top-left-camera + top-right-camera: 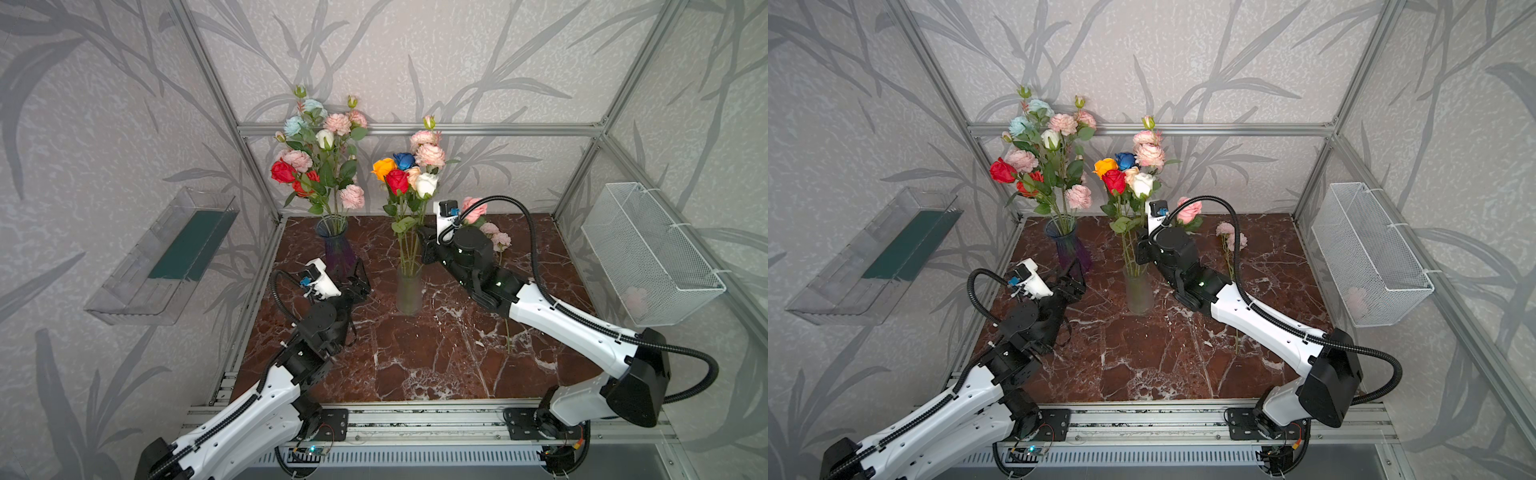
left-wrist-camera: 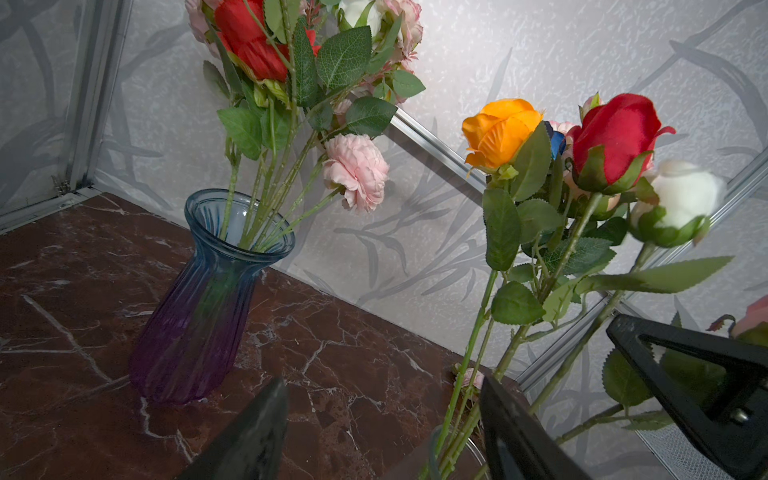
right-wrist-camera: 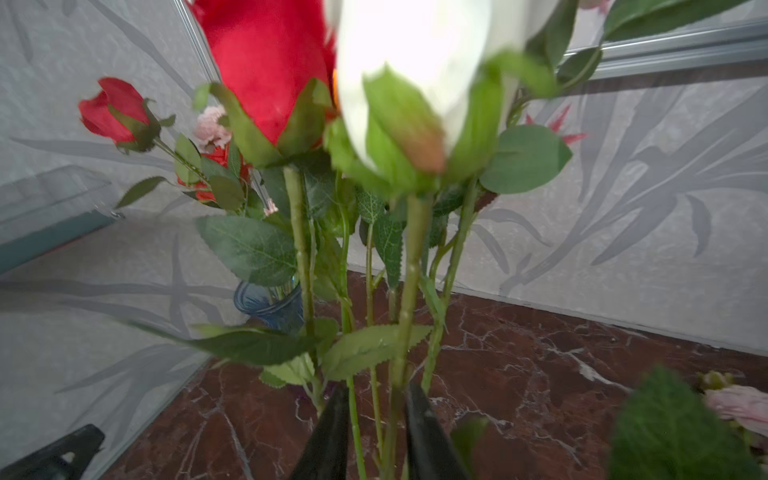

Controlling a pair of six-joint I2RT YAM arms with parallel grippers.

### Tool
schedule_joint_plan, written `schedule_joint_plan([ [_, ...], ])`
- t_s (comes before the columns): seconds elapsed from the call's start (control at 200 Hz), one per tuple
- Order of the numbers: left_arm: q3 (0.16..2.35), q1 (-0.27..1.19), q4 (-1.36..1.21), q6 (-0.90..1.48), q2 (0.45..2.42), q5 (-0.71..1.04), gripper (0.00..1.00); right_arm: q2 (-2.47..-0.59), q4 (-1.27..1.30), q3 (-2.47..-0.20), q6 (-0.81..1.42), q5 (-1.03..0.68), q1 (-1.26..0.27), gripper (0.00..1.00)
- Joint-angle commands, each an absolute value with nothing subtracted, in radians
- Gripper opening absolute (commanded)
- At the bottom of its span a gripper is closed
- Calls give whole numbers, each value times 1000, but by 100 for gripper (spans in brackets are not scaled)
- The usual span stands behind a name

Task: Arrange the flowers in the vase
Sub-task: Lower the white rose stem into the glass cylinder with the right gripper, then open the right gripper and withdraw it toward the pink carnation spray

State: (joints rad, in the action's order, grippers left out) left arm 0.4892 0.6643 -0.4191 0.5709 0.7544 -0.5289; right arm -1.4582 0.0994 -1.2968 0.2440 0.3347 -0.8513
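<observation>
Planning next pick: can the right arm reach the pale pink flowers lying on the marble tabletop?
Probably yes: the pale pink flowers lie uncovered beside the right gripper, whose open jaws straddle rose stems.

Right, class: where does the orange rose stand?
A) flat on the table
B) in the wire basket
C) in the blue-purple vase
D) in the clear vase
D: in a top view the orange rose rises with its bunch from the clear vase.
</observation>
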Motion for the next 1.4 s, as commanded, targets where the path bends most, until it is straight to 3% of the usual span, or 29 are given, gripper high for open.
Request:
schedule_joint_plan([
  [0.0,525,658,-416,600,761,-523,73,-1436,-9,-1361,174,456,-904,33],
  [0.515,532,653,-405,634,778,-465,73,-1229,-210,-1355,161,474,-991,40],
  [0.895,567,655,-386,726,805,-263,68,-875,-245,-968,222,671,-943,53],
  [1.015,594,663,-398,743,851,-143,67,-855,-401,-965,310,537,-804,59],
  [1.185,655,711,-409,737,949,72,64,-912,-525,-973,352,251,-596,59],
  [1.395,674,824,-412,672,992,130,63,-1041,-555,-996,335,168,-475,56],
])
